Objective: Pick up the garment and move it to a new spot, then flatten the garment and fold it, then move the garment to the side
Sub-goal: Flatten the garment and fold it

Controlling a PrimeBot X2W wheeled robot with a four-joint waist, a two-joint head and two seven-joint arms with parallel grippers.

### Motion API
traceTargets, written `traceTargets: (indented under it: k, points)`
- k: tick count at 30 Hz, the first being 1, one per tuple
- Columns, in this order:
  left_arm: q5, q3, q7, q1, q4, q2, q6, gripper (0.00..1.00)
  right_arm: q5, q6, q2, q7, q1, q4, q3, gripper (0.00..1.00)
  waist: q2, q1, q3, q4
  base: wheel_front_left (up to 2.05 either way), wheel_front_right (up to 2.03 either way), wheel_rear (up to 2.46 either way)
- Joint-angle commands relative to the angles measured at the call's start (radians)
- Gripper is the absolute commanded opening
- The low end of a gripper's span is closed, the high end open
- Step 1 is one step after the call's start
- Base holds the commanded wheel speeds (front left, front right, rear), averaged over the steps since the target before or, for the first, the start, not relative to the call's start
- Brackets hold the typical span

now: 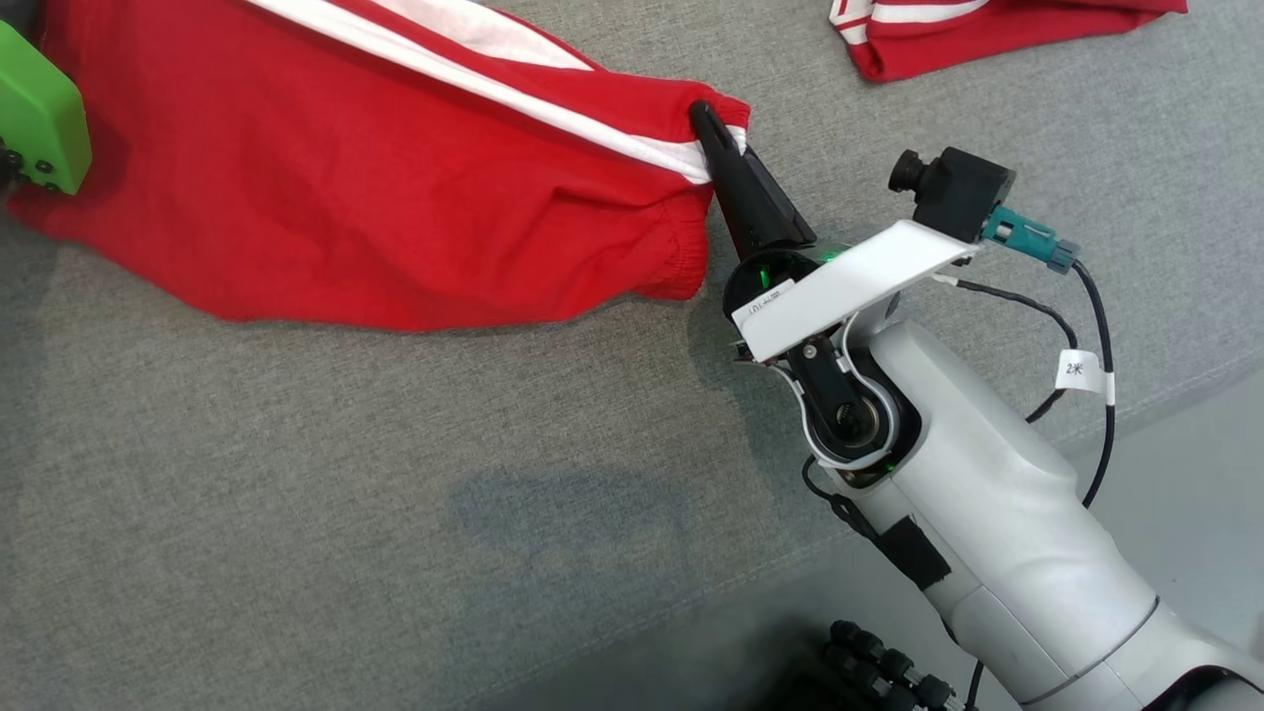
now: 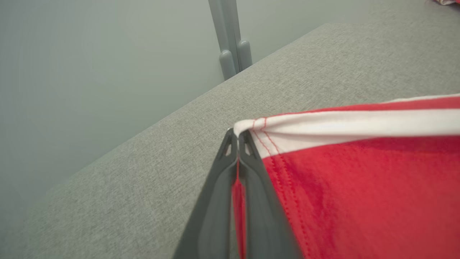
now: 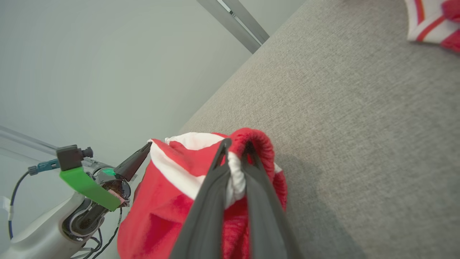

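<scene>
Broadly, a grey woven surface (image 1: 395,513) spans the head view, pale floor (image 1: 1195,464) past its edge at lower right. The red garment (image 1: 346,197), with white stripes and a gathered elastic hem, is stretched over the surface, long axis left to right, hem toward the robot's right. The right gripper (image 1: 706,118) pinches that hem; the left gripper (image 2: 237,138) is clamped on the opposite striped corner. A second red-and-white garment (image 1: 948,35) lies well apart at upper right
</scene>
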Motion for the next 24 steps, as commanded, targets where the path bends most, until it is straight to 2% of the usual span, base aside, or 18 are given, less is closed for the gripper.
traceTargets:
  k: [1, 2, 3, 4, 6, 7, 8, 9, 10, 19, 24]
  points:
    - [-0.01, -0.018, -0.014, -0.02, 0.014, -0.001, -0.001, 0.0, -0.009, 0.0, 0.004, -0.004, -0.008, -0.006, -0.002, 0.0, -0.0001, -0.0001, 0.011, -0.011, 0.0, 0.0, 0.0]
    - [-0.018, -0.031, -0.02, -0.027, 0.023, -0.002, -0.001, 0.0, -0.011, 0.0, 0.005, -0.004, -0.006, -0.009, -0.001, 0.0, -0.0001, -0.0001, 0.011, -0.011, 0.0, 0.0, 0.0]
    - [-0.028, -0.043, -0.028, -0.031, 0.033, -0.003, -0.001, 0.0, -0.01, 0.0, 0.006, -0.004, -0.004, -0.012, 0.0, 0.07, -0.0001, -0.0001, 0.011, -0.011, 0.0, 0.0, 0.0]
    - [-0.028, -0.043, -0.028, -0.031, 0.033, -0.003, -0.001, 0.0, -0.01, 0.0, 0.006, -0.004, -0.004, -0.012, 0.0, 0.07, -0.0001, -0.0001, 0.011, -0.011, 0.0, 0.0, 0.0]
    - [-0.043, -0.067, -0.043, -0.033, 0.053, -0.006, -0.001, 0.0, -0.008, 0.0, 0.009, -0.004, -0.001, -0.015, 0.006, 0.14, -0.0001, -0.0001, 0.011, -0.011, 0.0, 0.0, 0.0]
    - [-0.056, -0.076, -0.046, -0.034, 0.064, -0.008, -0.001, 0.0, -0.009, 0.0, 0.01, -0.004, -0.001, -0.015, 0.005, 0.41, -0.0001, -0.0001, 0.011, -0.011, 0.0, 0.0, 0.0]
    - [-0.058, -0.086, -0.054, -0.037, 0.073, -0.01, -0.001, 0.0, -0.008, 0.0, 0.01, -0.004, -0.001, -0.016, 0.003, 1.0, -0.0001, -0.0001, 0.01, -0.01, 0.0, 0.0, 0.0]
    - [-0.058, -0.096, -0.064, -0.043, 0.081, -0.012, -0.001, 0.47, -0.003, 0.0, 0.011, -0.004, 0.001, -0.018, 0.006, 1.0, -0.0001, -0.0001, 0.01, -0.007, 0.0, 0.0, 0.0]
    - [-0.066, -0.104, -0.073, -0.045, 0.089, -0.015, -0.001, 1.0, -0.001, 0.0, 0.012, -0.004, 0.0, -0.021, 0.01, 1.0, -0.0001, -0.0001, 0.009, -0.004, 0.0, 0.0, 0.0]
    - [-0.11, -0.135, -0.132, 0.008, 0.103, -0.034, -0.001, 1.0, -0.101, 0.0, -0.063, -0.004, 0.077, -0.066, -0.03, 1.0, -0.0001, -0.0001, -0.065, 0.049, 0.0, 0.0, 0.0]
    - [-0.086, -0.049, -0.134, 0.075, 0.038, -0.007, -0.001, 1.0, -0.175, 0.0, -0.098, -0.004, 0.148, -0.098, -0.078, 1.0, -0.0001, -0.0001, -0.117, 0.064, 0.0, 0.0, 0.0]
